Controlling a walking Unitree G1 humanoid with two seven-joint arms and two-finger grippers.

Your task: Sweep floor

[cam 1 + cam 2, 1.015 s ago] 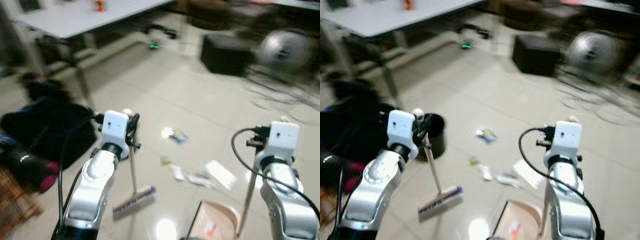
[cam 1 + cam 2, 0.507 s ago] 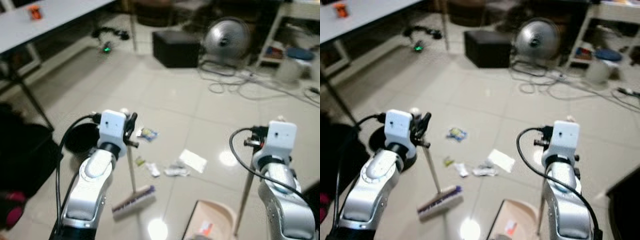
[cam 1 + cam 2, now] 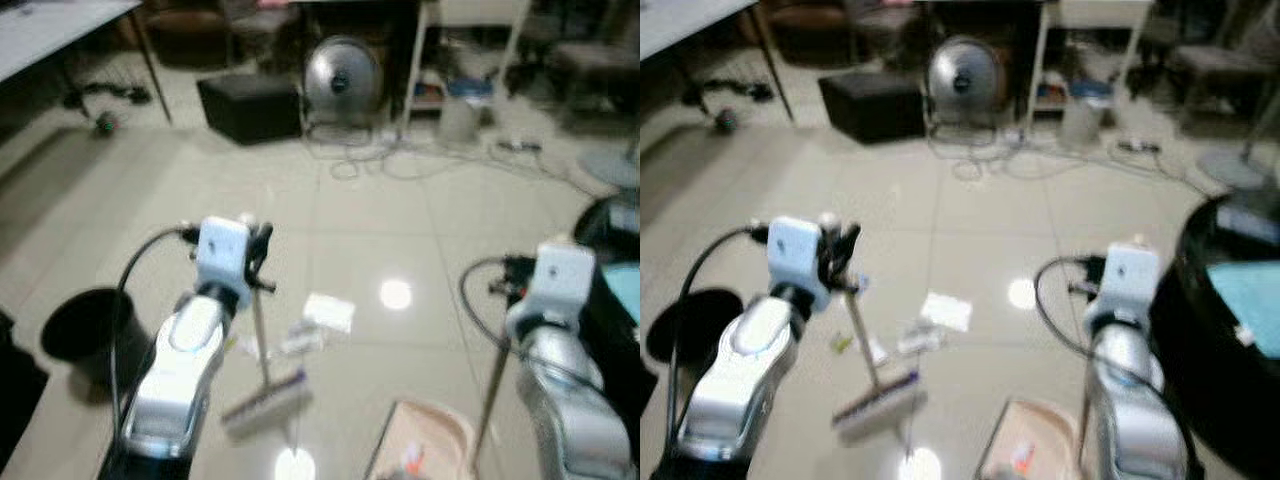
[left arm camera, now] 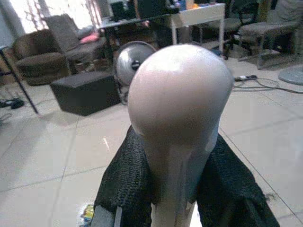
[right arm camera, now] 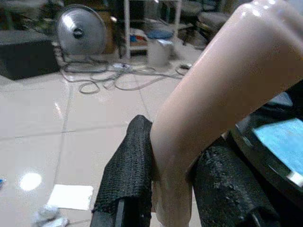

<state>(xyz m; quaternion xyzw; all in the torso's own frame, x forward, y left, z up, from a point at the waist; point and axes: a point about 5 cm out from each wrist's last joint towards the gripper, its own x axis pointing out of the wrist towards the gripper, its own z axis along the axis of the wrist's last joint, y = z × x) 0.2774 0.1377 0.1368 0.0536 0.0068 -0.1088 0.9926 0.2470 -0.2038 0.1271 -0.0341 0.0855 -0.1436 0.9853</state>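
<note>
The left gripper (image 4: 165,198) is clamped on the broom handle (image 3: 260,335), its brush head (image 3: 265,405) beside paper scraps (image 3: 328,312) on open tile, while the right gripper (image 5: 173,189) grips the dustpan handle (image 5: 213,90) above the dustpan (image 3: 425,450); no writing is legible.

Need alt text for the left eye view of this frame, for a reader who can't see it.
The left gripper holds a broom upright, its head on the pale tiled floor near scattered paper scraps, while the right gripper holds the handle of a beige dustpan. A black bin stands to the left, a fan behind.
</note>
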